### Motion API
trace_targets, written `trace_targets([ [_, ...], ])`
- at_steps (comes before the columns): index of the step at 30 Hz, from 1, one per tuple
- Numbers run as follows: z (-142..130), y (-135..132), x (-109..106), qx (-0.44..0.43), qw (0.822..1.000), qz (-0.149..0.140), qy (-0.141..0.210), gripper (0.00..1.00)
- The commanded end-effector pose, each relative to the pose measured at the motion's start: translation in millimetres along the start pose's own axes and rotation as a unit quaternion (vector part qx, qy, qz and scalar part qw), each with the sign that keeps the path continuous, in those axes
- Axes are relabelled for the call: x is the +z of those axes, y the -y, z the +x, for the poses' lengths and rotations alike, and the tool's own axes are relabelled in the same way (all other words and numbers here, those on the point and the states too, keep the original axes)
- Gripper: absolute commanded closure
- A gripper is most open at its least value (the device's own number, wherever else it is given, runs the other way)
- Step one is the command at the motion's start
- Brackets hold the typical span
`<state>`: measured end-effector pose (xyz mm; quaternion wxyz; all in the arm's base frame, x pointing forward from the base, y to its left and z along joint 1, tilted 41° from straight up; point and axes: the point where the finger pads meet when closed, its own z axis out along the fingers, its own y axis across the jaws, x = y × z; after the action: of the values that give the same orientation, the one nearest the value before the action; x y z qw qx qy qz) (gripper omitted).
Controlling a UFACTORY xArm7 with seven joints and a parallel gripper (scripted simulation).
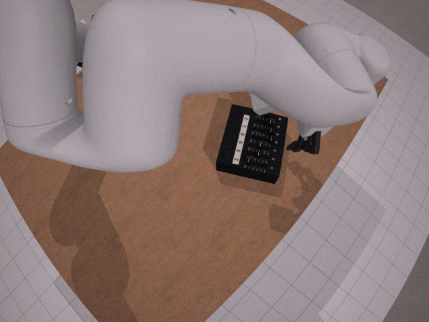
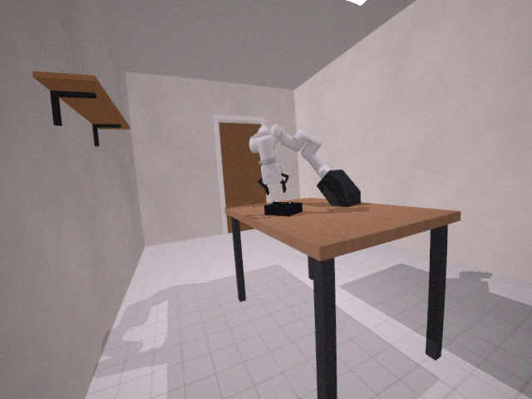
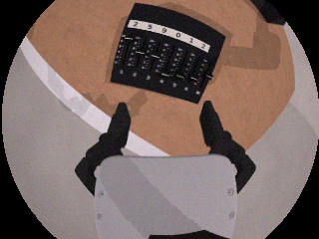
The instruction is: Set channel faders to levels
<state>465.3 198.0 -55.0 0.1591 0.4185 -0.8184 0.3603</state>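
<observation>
Black and box-shaped, the lighting desk (image 1: 251,143) sits flat on the brown wooden worktop (image 1: 166,221), a little right of centre in the top view, close to the worktop's edge, with its own shadow spread around it. A white strip of tape (image 1: 240,139) runs along its left part there, carrying a column of digits; in the wrist view the same tape (image 3: 169,35) lies across the upper side of the desk (image 3: 167,54) and appears to read 2 5 9 0 1 2, though the figures are small. Beside the tape stand the rows of dark channel faders (image 1: 262,142), each in its slot with scale marks; their cap positions are too small to read with any certainty.

White and bulky, the robot arm (image 1: 145,76) fills the upper half of the top view. Its dark two-fingered end effector (image 1: 304,142) shows just right of the desk, past its edge. In the exterior view the end effector (image 2: 273,184) hangs above the desk (image 2: 282,209), apart from it. The wrist view shows the end effector (image 3: 165,122) in the lower half of the frame with its fingers spread wide and nothing between them, the desk above them in the picture.
</observation>
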Motion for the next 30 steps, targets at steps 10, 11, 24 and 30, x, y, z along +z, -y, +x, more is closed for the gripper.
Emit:
trace_targets([
  [10, 26.5, -8.8, -19.7, -0.352, 0.935, 0.024, 0.033, 0.0],
  [11, 29.6, -9.8, -21.5, -0.38, 0.924, 0.028, 0.034, 0.0],
  [24, 63.1, -21.4, -37.7, -0.682, 0.726, 0.086, 0.027, 0.0],
  [30, 74.5, -25.6, -41.1, -0.799, 0.591, 0.114, 0.013, 0.0],
])
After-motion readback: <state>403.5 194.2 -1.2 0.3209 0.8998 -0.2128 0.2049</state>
